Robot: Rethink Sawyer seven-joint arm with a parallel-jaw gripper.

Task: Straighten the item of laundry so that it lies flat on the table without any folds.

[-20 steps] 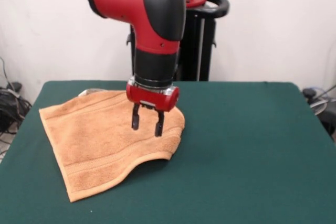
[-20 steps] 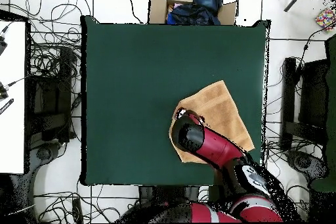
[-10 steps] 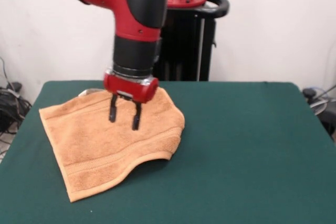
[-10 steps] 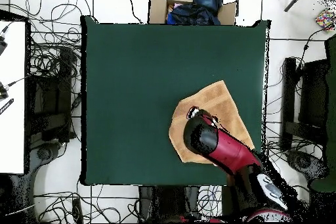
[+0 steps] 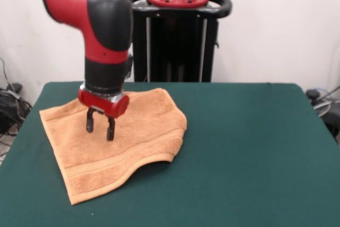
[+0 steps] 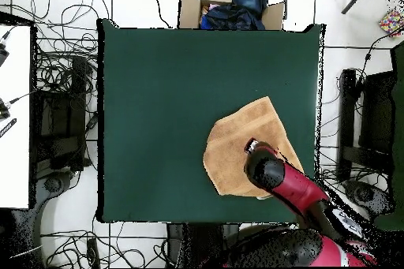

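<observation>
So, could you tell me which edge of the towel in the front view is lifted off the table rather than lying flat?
The near right edge of the towel, curving up over a shadowed gap; the other edges lie flat.

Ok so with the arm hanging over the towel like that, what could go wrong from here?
The end effector hangs open over the towel's middle, so closing there would probably bunch the cloth rather than flatten it. The right edge curls over on itself; pulling the wrong way could deepen that fold. The towel also lies near the table's edge on the robot's side, so a drag could slide it off.
</observation>
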